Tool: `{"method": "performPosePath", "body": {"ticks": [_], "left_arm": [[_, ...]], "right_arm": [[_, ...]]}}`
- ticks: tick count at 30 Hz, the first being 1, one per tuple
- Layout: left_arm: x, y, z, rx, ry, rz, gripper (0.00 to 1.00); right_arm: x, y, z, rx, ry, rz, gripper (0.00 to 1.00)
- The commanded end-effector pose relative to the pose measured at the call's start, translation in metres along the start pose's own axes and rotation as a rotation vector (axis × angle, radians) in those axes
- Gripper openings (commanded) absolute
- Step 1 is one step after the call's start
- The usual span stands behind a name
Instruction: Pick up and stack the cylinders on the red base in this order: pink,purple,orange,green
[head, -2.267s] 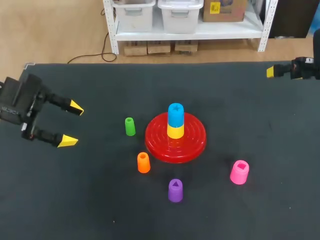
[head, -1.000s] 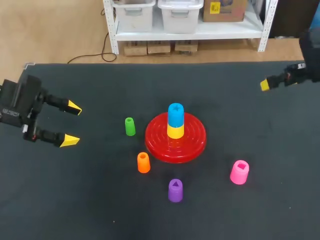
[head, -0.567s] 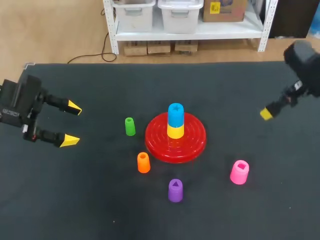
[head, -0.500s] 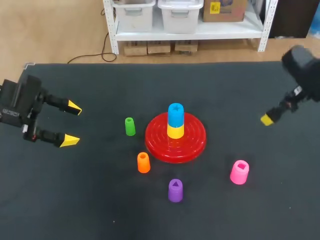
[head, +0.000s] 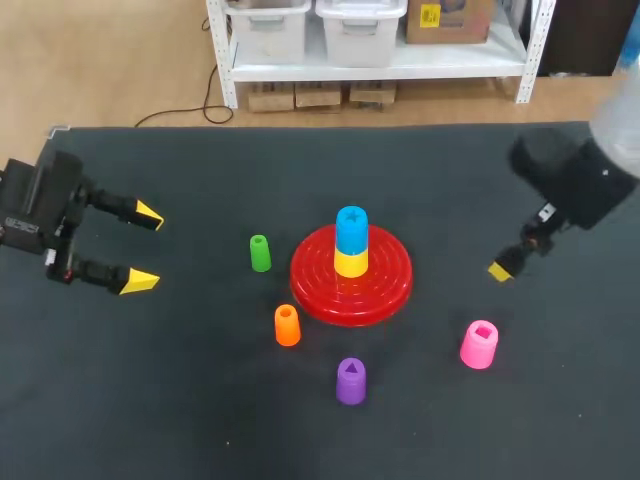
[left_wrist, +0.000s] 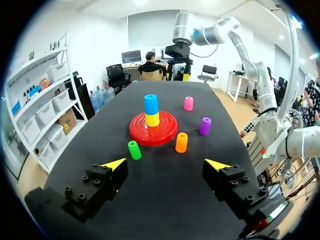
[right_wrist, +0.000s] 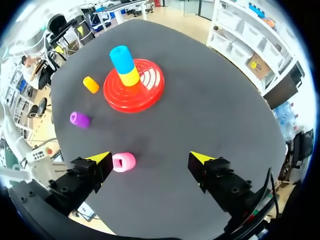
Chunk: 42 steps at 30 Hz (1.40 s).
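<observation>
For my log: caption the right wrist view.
Open right gripper near pink cylinder; blue-on-yellow stack on red base.

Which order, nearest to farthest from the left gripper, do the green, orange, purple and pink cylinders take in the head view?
From the left gripper:
1. green cylinder, just left of the red base.
2. orange cylinder, at the base's front left.
3. purple cylinder, in front of the base.
4. pink cylinder, far on the right side.

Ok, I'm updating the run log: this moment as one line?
left claw open, far left | right claw open, near pink cylinder | red base: yellow cylinder, blue cylinder | unstacked: purple cylinder, orange cylinder, green cylinder
</observation>
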<state>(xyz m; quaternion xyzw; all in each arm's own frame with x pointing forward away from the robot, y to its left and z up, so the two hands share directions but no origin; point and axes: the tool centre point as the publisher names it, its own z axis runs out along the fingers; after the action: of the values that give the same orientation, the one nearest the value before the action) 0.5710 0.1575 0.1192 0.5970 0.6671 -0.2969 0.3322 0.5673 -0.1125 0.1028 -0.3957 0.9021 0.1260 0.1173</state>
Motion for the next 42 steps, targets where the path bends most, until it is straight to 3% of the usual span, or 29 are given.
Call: {"method": "performPosePath", "body": {"ticks": [1,9,19,30,42], "left_arm": [[0.001,-0.001,0.000,-0.004,-0.004,0.002,1.00],[0.001,-0.001,0.000,-0.004,-0.004,0.002,1.00],[0.001,-0.001,0.000,-0.004,-0.004,0.002,1.00],[0.001,-0.001,0.000,-0.004,-0.004,0.002,1.00],[0.001,-0.001,0.000,-0.004,-0.004,0.002,1.00]], "right_arm": [[0.005,0.018,-0.013,0.021,-0.021,0.026,1.00],[0.020,0.032,-0.016,0.004,-0.009,0.040,1.00],[0.040,0.041,-0.006,-0.010,0.065,-0.035,1.00],[0.043,0.069,0.026,-0.012,0.090,-0.088,1.00],[0.045,0.066,0.049,0.005,0.135,-0.142,1.00]]}}
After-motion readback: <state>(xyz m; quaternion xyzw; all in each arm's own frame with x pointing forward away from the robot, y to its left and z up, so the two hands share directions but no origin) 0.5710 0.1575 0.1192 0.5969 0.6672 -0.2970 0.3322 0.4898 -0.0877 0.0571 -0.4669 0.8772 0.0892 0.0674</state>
